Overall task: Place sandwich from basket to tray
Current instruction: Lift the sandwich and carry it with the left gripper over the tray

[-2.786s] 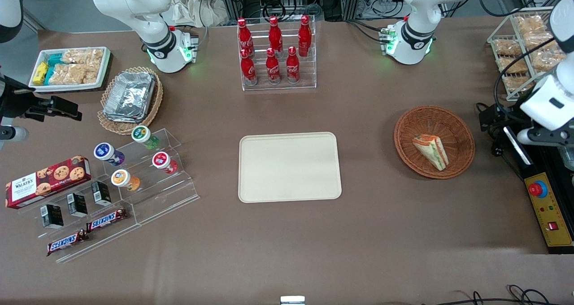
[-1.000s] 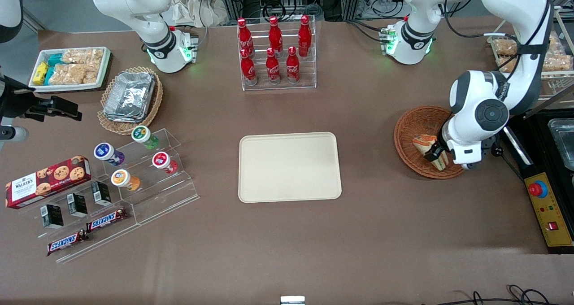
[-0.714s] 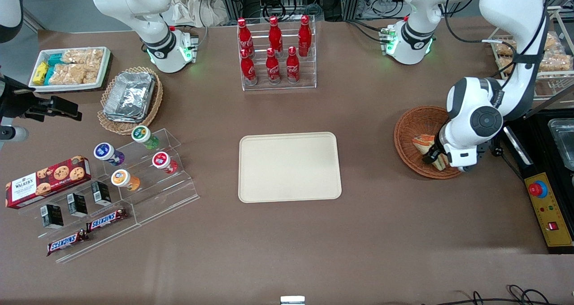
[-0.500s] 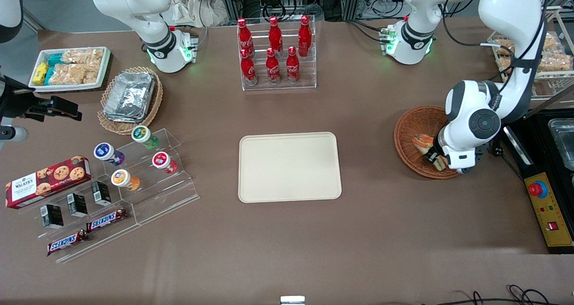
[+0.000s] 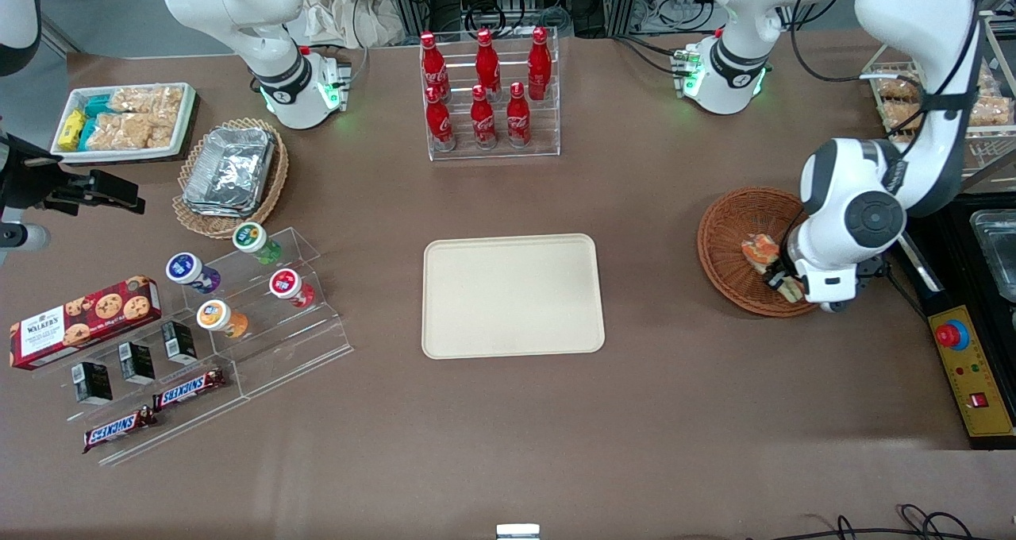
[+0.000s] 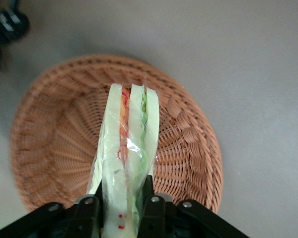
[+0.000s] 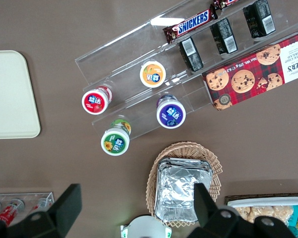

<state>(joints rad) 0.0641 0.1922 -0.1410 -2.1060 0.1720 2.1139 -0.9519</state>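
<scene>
The sandwich (image 6: 126,148) hangs above the basket (image 6: 49,144), pinched around its middle by our gripper (image 6: 120,208). We judge it light and soft with slippery wrap, so gentle pressure across the bread faces suits it.

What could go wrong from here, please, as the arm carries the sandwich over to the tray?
The gripper is shut on the sandwich only around its middle, over slick clear wrap, so the wedge may slip or sag out during the carry. It also hangs just above the basket, so moving sideways too soon could catch the rim. The tray lies well toward the parked arm, a long carry.
</scene>
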